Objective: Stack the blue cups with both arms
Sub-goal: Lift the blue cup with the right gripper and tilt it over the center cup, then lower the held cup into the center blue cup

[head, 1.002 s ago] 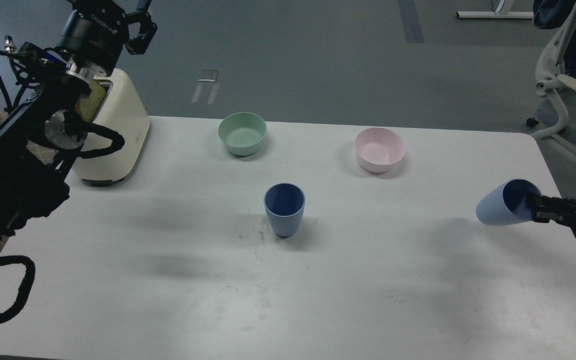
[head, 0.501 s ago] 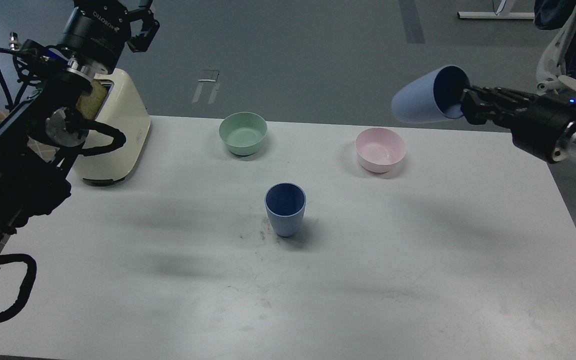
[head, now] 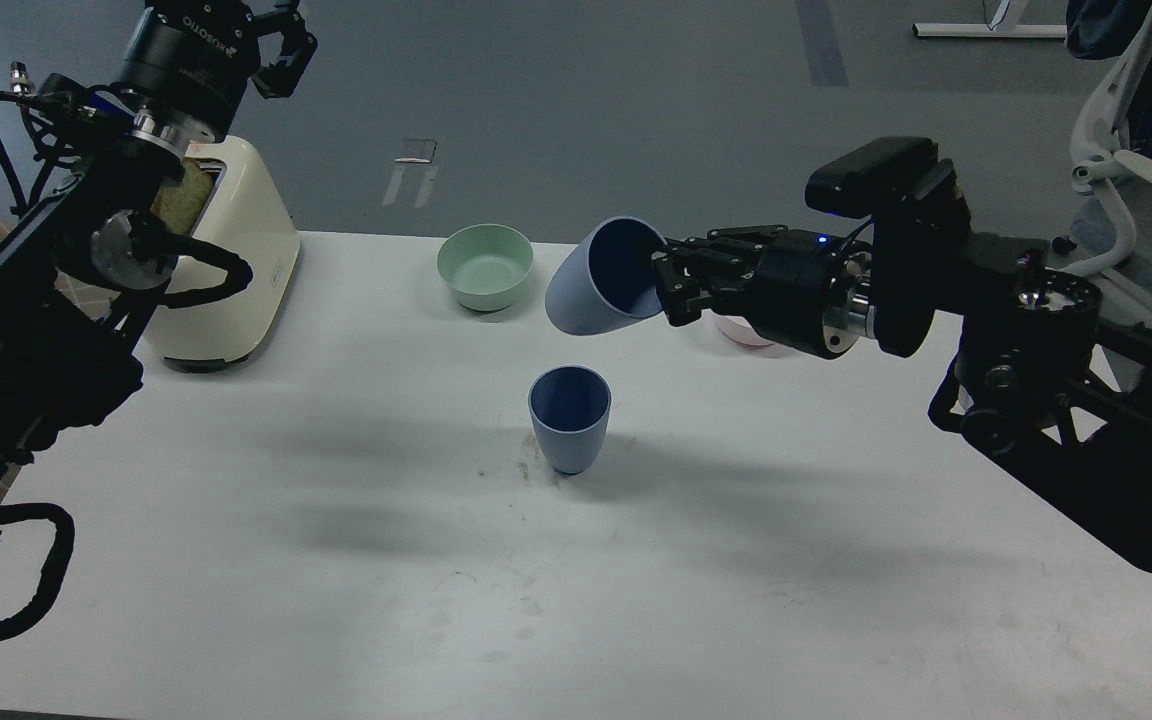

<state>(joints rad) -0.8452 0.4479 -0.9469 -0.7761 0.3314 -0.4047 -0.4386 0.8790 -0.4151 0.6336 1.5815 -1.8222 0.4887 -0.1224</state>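
Held blue cup (head: 598, 282) up in the air, tilted far over with its mouth toward the right and its rounded base toward the left, pinched at the rim by the right gripper (head: 664, 285), one finger reaching inside the mouth. Directly below and nearer the camera, the standing blue cup (head: 569, 417) upright on the white table (head: 336, 560), mouth open and empty, clear of the held one. Not yet stacked: lifting and carrying judged done, with righting the tilted cup, lining its base over the open mouth, lowering and letting go all left to do. Further out, a mint-green bowl (head: 485, 265) just behind and left of the held cup, and a pale pink bowl (head: 741, 333) mostly hidden behind the right wrist. At far left, a cream toaster (head: 236, 270) with the left gripper (head: 271, 50) raised well above it, fingers spread, holding nothing.
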